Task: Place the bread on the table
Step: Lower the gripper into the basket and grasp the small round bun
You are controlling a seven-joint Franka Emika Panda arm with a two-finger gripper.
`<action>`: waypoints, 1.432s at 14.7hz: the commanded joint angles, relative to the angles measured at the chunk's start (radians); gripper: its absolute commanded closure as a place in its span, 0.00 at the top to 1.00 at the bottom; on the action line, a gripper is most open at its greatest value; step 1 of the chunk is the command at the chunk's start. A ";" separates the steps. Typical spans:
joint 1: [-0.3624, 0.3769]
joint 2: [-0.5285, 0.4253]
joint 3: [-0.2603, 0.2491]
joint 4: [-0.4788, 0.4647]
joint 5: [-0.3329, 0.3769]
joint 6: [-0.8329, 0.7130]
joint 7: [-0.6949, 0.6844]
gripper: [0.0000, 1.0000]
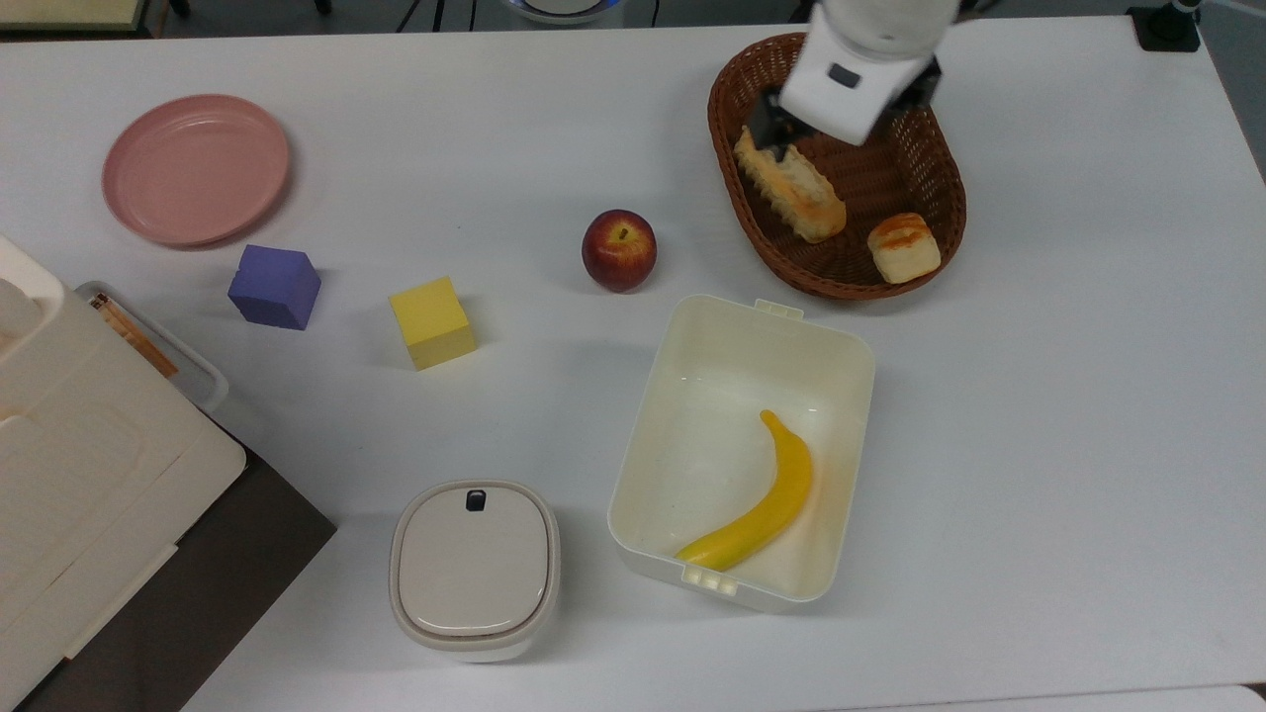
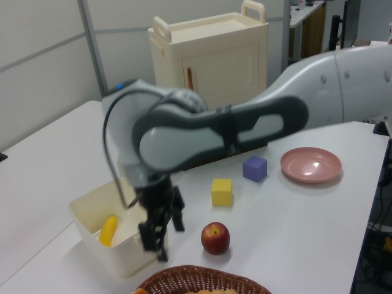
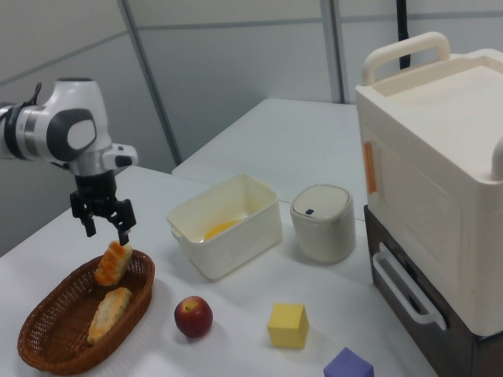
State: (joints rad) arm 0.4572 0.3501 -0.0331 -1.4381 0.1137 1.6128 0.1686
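The bread (image 1: 903, 247) is a small cream bun with an orange-brown top. It lies in the brown wicker basket (image 1: 949, 168) at the end nearest the white box, beside a longer ridged loaf (image 1: 788, 185). In the right view the bread (image 3: 114, 263) sits just below my gripper (image 3: 106, 226), which hangs open and empty above the basket (image 3: 47, 345). In the top view my gripper (image 1: 846, 109) hovers over the basket's far half. The left view shows the gripper (image 2: 162, 236) above the basket rim (image 2: 202, 272). The white table (image 1: 1088, 396) carries everything.
An open white box (image 1: 860, 356) holding a banana (image 1: 762, 509) stands near the basket. An apple (image 1: 619, 249), a yellow cube (image 1: 431, 322), a purple cube (image 1: 275, 286), a pink plate (image 1: 196, 168), a lidded white pot (image 1: 475, 566) and a cream cabinet (image 1: 89, 475) fill the top view's left.
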 commanded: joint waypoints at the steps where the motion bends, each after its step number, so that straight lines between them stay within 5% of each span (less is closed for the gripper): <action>1: 0.069 0.058 -0.014 -0.016 0.020 0.110 0.121 1.00; 10: 0.115 0.170 -0.016 -0.016 0.003 0.306 0.256 1.00; 11: 0.115 0.171 -0.016 -0.016 0.001 0.321 0.261 0.78; 13: 0.113 0.170 -0.016 -0.015 0.003 0.317 0.262 0.14; 14: 0.107 0.165 -0.016 -0.015 0.004 0.311 0.264 0.00; 21: 0.078 0.040 -0.030 -0.005 -0.005 0.135 0.252 0.00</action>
State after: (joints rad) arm 0.5514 0.4941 -0.0480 -1.4217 0.1137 1.8545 0.4144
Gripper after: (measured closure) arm 0.780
